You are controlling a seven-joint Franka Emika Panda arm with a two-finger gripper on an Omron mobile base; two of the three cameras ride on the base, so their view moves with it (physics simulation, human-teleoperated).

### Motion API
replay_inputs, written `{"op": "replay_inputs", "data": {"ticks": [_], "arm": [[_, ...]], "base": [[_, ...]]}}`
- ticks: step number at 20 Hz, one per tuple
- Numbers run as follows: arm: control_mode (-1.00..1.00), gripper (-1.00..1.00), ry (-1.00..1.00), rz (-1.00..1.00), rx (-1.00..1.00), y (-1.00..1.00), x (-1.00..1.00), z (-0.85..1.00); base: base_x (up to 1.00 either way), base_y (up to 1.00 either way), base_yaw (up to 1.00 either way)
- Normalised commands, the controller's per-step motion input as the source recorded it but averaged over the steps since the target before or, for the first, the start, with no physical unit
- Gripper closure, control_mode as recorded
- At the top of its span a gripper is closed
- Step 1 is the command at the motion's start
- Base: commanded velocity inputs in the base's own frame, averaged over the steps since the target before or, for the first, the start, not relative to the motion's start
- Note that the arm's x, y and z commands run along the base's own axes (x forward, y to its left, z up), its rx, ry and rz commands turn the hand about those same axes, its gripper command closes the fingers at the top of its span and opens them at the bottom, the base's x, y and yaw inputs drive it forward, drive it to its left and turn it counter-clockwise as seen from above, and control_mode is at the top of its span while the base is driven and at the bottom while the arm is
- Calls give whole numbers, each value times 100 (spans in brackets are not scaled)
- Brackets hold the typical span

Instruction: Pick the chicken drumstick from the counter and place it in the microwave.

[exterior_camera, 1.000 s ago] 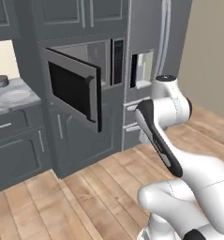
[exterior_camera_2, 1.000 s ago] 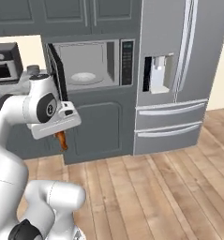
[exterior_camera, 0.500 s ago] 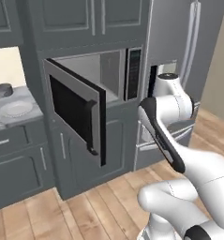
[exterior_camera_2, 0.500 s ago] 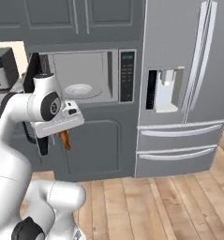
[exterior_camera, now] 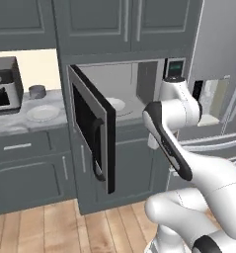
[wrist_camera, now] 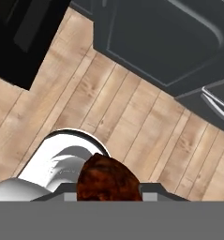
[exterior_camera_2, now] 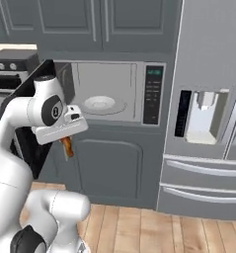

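The gripper [exterior_camera_2: 66, 146] is clamping the chicken drumstick [exterior_camera_2: 67, 147], which is hanging in the air just in front of the open microwave [exterior_camera_2: 109, 92], below its turntable [exterior_camera_2: 99, 103].

The chicken drumstick [wrist_camera: 107, 178] in my tool [exterior_camera_2: 65, 146] looked rough, mottled reddish-brown and matt. The microwave [exterior_camera_2: 114, 94] had a smooth pale cavity and a glossy black door. The surface [exterior_camera: 20, 121] was polished veined marble. The floor [wrist_camera: 118, 117] was light, grained wooden planks.
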Motion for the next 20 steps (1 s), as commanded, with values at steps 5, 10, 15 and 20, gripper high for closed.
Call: {"op": "replay_inputs", "data": {"ticks": [5,10,15,20], "arm": [[100,100,0,0,0,0,0,0],[100,100,0,0,0,0,0,0],[100,100,0,0,0,0,0,0],[100,100,0,0,0,0,0,0]], "base": [[29,-70,16],[77,-12,13],[60,0,19],[38,2,9]]}}
